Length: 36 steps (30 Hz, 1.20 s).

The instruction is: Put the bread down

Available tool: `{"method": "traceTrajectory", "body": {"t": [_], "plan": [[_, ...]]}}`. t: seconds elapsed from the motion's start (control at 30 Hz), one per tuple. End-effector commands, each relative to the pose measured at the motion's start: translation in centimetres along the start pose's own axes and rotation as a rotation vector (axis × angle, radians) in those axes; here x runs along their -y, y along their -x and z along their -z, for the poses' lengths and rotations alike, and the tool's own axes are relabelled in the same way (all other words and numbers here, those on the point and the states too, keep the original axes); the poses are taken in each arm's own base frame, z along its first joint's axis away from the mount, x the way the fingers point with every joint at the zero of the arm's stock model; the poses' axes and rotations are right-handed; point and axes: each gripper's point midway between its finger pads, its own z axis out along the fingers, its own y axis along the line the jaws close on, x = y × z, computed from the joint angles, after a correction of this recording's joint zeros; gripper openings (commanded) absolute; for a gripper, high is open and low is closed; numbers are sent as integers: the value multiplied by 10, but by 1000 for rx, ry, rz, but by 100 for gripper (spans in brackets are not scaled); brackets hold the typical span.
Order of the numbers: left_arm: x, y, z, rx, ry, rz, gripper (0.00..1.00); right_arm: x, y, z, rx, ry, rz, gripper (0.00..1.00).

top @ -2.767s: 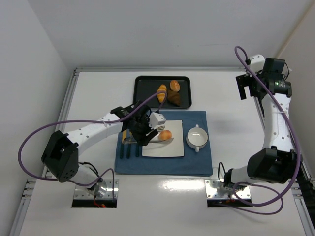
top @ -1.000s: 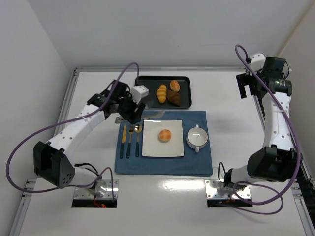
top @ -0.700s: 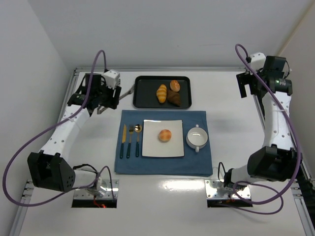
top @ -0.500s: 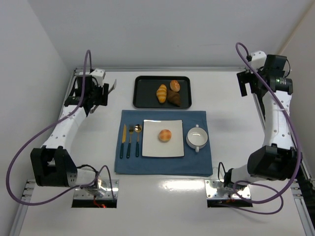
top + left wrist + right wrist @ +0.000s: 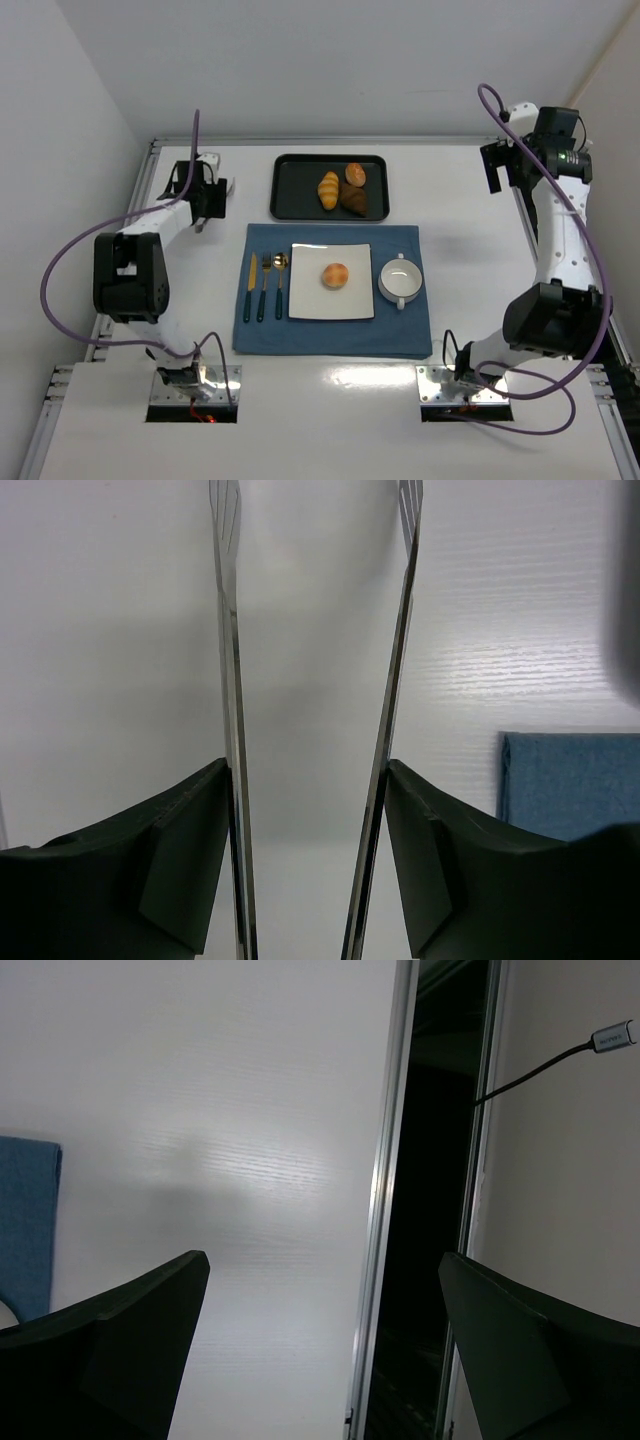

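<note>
The bread [image 5: 336, 275], a small round orange-golden bun, lies in the middle of the white square plate [image 5: 308, 300], touched by nothing. My left gripper [image 5: 205, 203] is far off at the back left of the table. In the left wrist view the left gripper [image 5: 308, 770] is shut on metal tongs [image 5: 232, 680]. The tongs' two blades run along its fingers and stand apart, with only bare table between them. My right gripper [image 5: 497, 170] hangs high at the back right. Seen from the right wrist, this gripper [image 5: 325, 1260] is open and empty.
A black tray [image 5: 290, 200] at the back holds a yellow ridged roll [image 5: 328, 190], a dark croissant [image 5: 352, 201] and another bun [image 5: 355, 174]. On the blue cloth [image 5: 330, 335] lie cutlery [image 5: 265, 285] left of the plate and a white bowl [image 5: 400, 280] to its right.
My left arm has swung from the plate to the back left corner, carrying the tongs. The bread stays on the plate. The right arm has hardly moved.
</note>
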Motion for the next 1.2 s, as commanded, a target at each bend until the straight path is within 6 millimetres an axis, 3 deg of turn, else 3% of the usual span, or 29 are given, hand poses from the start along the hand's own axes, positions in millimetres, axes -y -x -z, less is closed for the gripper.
{"method": "traceTrajectory", "body": {"t": [0.0, 0.03, 0.27, 0.3, 0.57, 0.67, 0.7, 0.87, 0.97, 1.17], "plan": [[-7, 39, -11, 114, 25, 14, 57, 12, 10, 4, 26, -42, 7, 100], [-5, 29, -20, 85, 22, 12, 57, 12, 10, 4, 26, -42, 7, 100], [-6, 18, -38, 48, 37, 9, 57, 11, 7, -2, 5, -41, 7, 100], [-5, 8, -44, 18, 34, 7, 57, 11, 5, -6, -4, -36, 7, 100], [1, -16, -69, -90, -3, 16, 57, 3, -1, -10, -20, -20, 14, 100], [-4, -9, -71, -77, 4, 24, 59, 0, -3, -13, -25, -7, 14, 100], [-2, -21, -77, -110, 1, 22, 59, 1, -2, -9, -16, -12, 14, 100], [-3, -18, -81, -119, -11, 50, 61, -1, -5, -10, -24, -8, 14, 100], [-3, -7, -71, -94, -17, 64, 69, -2, -8, -12, -32, -4, 14, 100], [1, 5, -59, -70, -47, 75, 74, -4, -4, -13, -15, 10, 14, 100]]}}
